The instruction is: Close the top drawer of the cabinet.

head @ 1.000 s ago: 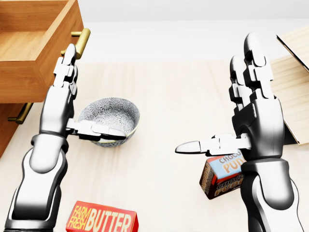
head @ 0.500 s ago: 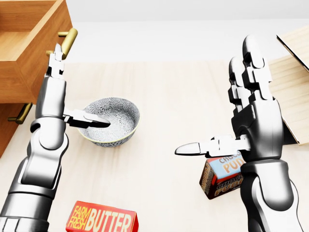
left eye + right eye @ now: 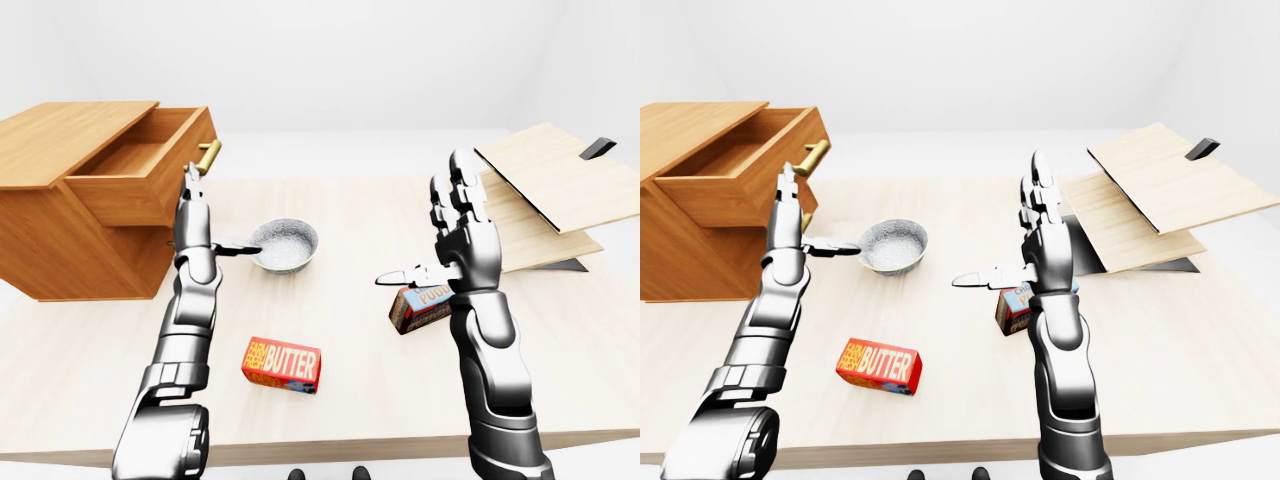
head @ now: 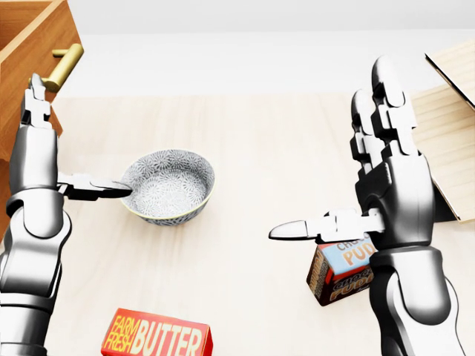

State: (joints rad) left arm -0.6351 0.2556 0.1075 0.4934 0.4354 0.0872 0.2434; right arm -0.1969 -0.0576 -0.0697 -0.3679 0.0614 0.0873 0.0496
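Note:
The wooden cabinet stands at the left of the table, its top drawer pulled partly out, with a brass handle on its face. My left hand is open, fingers pointing up, flat against or just short of the drawer's face below the handle; contact is unclear. My right hand is open and empty, held upright over the table at the right, thumb pointing left.
A patterned bowl sits right of my left hand. A red butter box lies low in the view. A pudding box lies under my right wrist. Wooden boards lean at the right.
My left hand has moved left with the drawer's face, and the drawer has slid further towards the cabinet. My right hand has not moved.

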